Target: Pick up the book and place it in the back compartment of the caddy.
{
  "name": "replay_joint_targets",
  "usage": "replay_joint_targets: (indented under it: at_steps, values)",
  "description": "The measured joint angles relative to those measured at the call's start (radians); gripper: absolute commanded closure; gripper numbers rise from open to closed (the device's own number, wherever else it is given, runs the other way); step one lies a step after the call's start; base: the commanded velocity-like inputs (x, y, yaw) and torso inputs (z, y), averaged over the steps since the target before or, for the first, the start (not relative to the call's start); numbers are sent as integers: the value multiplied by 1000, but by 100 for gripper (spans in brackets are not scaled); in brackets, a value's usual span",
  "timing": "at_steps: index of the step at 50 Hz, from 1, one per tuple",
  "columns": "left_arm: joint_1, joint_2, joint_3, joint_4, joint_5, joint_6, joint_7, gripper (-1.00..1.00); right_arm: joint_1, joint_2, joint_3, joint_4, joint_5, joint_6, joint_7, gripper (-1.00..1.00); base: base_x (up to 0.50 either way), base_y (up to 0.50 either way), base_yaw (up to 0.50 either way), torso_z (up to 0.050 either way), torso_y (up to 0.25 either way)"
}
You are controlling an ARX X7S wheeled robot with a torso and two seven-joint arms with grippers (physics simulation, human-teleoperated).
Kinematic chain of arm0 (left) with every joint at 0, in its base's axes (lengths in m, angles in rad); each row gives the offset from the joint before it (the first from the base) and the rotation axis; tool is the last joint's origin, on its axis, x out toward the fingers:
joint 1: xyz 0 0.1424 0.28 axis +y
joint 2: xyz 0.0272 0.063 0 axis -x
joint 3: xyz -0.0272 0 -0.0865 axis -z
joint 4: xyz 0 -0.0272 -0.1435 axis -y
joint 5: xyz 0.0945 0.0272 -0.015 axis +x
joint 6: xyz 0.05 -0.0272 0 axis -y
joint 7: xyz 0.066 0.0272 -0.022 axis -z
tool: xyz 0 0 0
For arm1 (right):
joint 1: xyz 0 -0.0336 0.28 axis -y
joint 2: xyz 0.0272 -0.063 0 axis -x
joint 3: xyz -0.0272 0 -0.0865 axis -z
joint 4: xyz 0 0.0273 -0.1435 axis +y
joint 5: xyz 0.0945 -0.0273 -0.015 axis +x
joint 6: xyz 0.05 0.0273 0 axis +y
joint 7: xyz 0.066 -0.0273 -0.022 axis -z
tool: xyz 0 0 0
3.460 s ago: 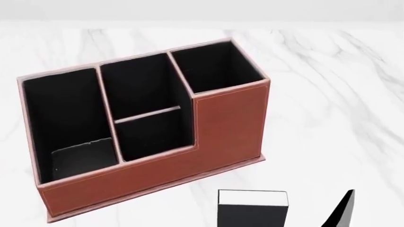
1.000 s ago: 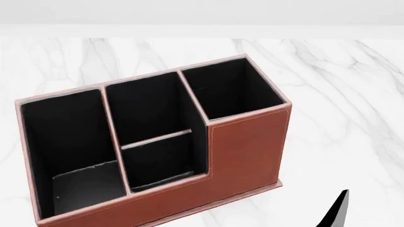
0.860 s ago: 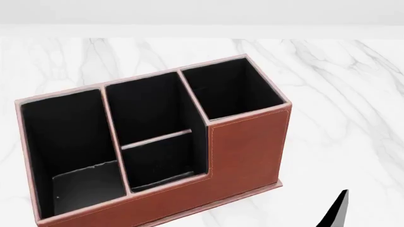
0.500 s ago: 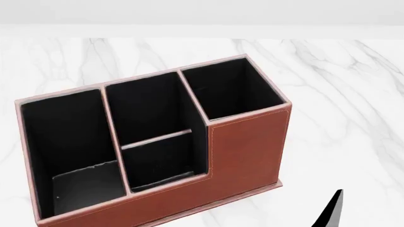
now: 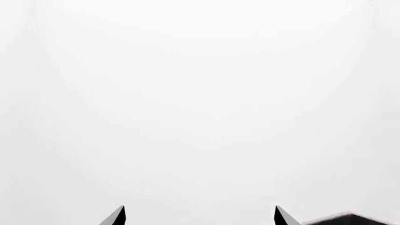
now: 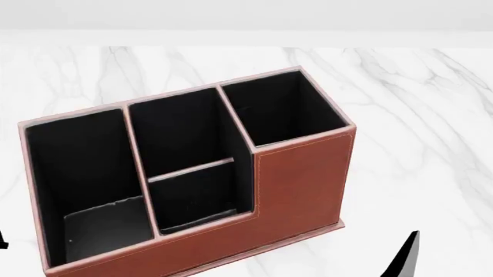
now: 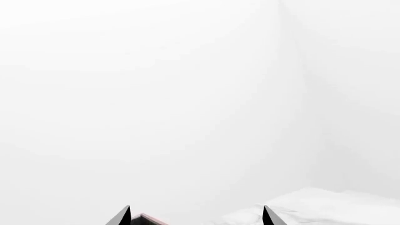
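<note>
book: the thick black hardback with white page edges is in none of your three views, so you cannot tell where it lies; find it before you reach.
handling: judge it stiff and fairly heavy for its size, with smooth covers that could slip. close across the thickness, cover to cover, near the middle of the long edge so it does not swing.
left fingers (image 5: 120,217): two dark tips stand wide apart with nothing between them, released and empty, facing blank white. the head view shows only a black sliver at its left edge.
right fingers (image 7: 125,217): likewise spread and empty. one dark tip shows low at the right of the head view, just off the caddy's corner.
caddy: the reddish-brown leather-look organiser with black lining (image 6: 302,173) stands upright on the white marble tabletop (image 6: 416,115).
back compartment: the tall, high-walled cell at the caddy's right end looks unoccupied. the fit looks snug, so lower the book upright and square.
count: one caddy, four cells, one divider across the middle section, two pairs of fingers, no book in sight.
odd patch: a flat grey shape lies low in the long end cell; you cannot tell what it is.
</note>
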Motion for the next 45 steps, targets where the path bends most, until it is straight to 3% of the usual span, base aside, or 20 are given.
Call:
replay_joint_targets:
  at_steps: [19, 45]
  values:
    - [-107, -56, 88, -88, -89, -13, 221, -100, 5, 3, -11, 10, 4, 0, 0, -100, 0, 0, 0, 0, 0]
    - [-220, -23, 262, -247, -82, -60, 428, -100, 16, 4, -26, 27, -2, 1, 2, -100, 0, 0, 0, 0, 0]
